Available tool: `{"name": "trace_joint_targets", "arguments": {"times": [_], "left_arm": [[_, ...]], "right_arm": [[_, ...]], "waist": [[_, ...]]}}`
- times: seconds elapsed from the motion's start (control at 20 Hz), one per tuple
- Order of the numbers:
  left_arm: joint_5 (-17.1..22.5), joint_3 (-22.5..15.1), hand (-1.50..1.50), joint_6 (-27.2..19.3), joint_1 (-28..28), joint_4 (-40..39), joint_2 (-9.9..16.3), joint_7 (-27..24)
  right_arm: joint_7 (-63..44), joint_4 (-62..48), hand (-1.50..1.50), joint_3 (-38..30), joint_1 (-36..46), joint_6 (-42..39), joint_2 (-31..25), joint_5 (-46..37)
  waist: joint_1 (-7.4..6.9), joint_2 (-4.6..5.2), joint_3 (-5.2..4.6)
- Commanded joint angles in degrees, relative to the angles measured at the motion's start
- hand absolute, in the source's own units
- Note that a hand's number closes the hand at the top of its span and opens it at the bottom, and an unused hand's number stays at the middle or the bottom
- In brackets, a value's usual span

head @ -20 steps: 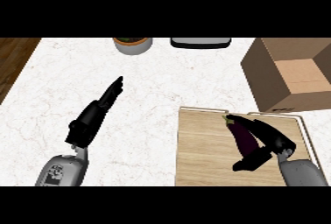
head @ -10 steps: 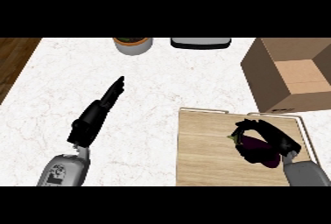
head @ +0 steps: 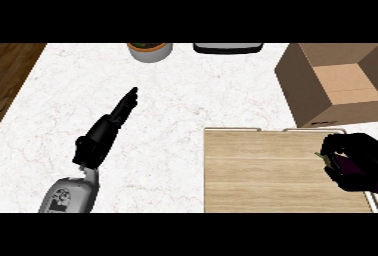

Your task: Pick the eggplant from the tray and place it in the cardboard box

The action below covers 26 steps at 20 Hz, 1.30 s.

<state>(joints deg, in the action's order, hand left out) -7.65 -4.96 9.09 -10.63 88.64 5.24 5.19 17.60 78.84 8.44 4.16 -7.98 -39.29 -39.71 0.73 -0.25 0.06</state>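
Observation:
My right hand (head: 356,160) hovers over the right end of the wooden tray (head: 273,175), fingers curled round the dark purple eggplant (head: 341,163). Only a sliver of the eggplant and its greenish stem end shows between the fingers. The open cardboard box (head: 336,82) stands just beyond the tray at the right edge, its inside visible from above. My left hand (head: 111,125) rests open over the white counter at the left, fingers straight and pointing away from me.
A potted plant in a white pot (head: 150,50) and a dark appliance (head: 227,47) stand along the counter's far edge. A dark wood floor strip (head: 15,70) runs past the counter's left edge.
My right hand closed round the eggplant, lifted it off the tray and carried it to the right. The left hand has stayed still.

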Motion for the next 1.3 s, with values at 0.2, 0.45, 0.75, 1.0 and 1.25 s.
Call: {"name": "trace_joint_targets", "arguments": {"times": [0.2,0.45,0.75,1.0,1.25], "left_arm": [[0.82,0.6,0.0,0.47,-0.88,3.17,0.12,2.88],[0.91,1.87,0.0,1.85,0.28,0.89,1.75,-0.44],[2.18,3.74,0.0,3.42,-0.73,-0.41,3.28,-0.45],[0.8,2.15,0.0,1.74,1.81,0.56,1.17,-2.02],[-1.67,0.19,0.0,0.64,1.45,-1.9,-0.66,-3.48]], "right_arm": [[10.03,1.34,1.5,-8.63,-4.6,17.23,-1.74,-2.21],[15.72,12.83,1.5,-17.76,-11.95,8.39,-8.64,8.79],[17.37,19.81,1.5,-29.9,-15.21,0.54,-9.58,23.47],[11.11,23.91,1.5,-40.34,-19.04,-6.92,-9.48,31.86],[2.04,20.69,1.5,-39.49,-10.1,-7.68,-9.9,29.22]], "waist": [[-0.1,0.02,-0.05],[0.55,-0.1,-0.13],[0.68,-0.09,-0.14],[0.33,-0.02,-0.12],[-0.82,0.3,-0.09]]}}
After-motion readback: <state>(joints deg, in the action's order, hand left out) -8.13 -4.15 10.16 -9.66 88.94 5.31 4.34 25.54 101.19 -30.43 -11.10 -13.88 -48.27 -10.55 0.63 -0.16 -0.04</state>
